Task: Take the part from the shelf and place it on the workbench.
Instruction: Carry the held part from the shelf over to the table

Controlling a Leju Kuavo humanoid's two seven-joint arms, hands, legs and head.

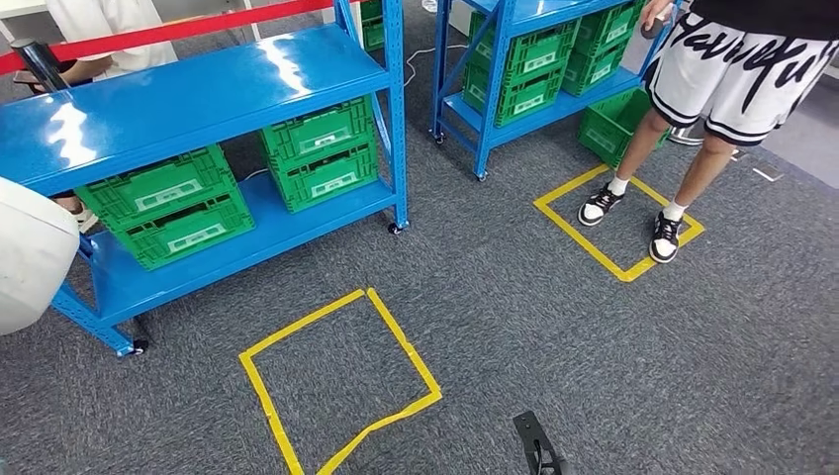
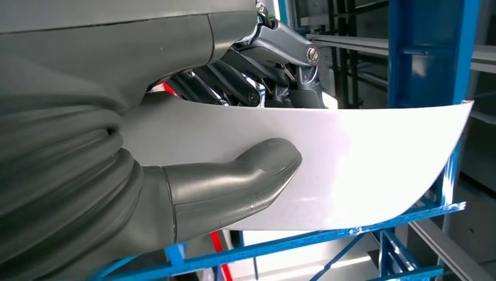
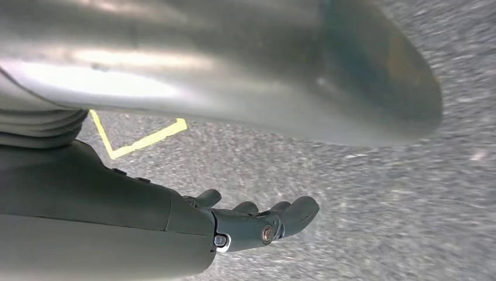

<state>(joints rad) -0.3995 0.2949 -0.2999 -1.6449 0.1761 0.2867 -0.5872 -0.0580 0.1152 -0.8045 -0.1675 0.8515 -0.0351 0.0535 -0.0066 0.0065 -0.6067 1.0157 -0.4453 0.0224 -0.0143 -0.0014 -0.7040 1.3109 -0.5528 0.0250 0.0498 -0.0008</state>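
The part is a white, smooth, curved panel. My left hand grips it: the thick grey thumb presses one face and the darker fingers lie against the other. In the head view the part shows as a white rounded shape at the left edge, beside the blue shelf. My right hand hangs over the grey carpet with its fingers loosely stretched out and nothing in them.
The blue shelf holds green crates on its lower level. A second blue shelf with crates stands behind it. Yellow tape squares mark the carpet. A person stands in the far square; another sits behind the red barrier tape.
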